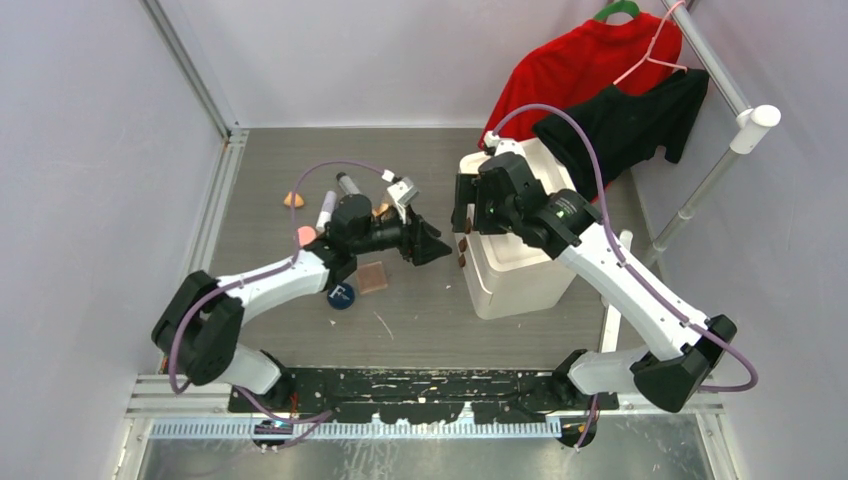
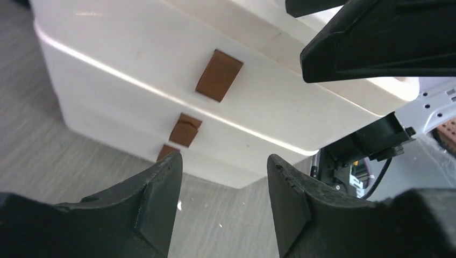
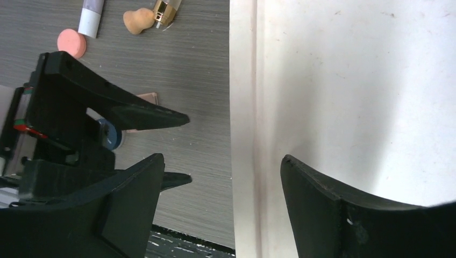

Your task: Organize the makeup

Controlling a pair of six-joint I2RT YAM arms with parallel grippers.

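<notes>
- Hovering with its jaws apart and nothing between them, the left tool (image 2: 223, 172) points at the white drawer box (image 1: 520, 280), close to its brown pull tabs (image 2: 219, 75).
- Right tool (image 3: 220, 161) is spread too, straddling the box's top left edge, not clamping anything I can see.
- Makeup's all loose on the worktop (image 1: 420, 330) left of the box: navy compact (image 1: 341, 296) and brown palette (image 1: 372, 277) by the left arm, pink sponge (image 1: 306, 236), white tube (image 1: 326, 210), clear vial (image 1: 348, 184) and orange sponge (image 1: 293, 199) further back.

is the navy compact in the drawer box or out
Out: the navy compact lies on the table, left of the white drawer box.
</notes>
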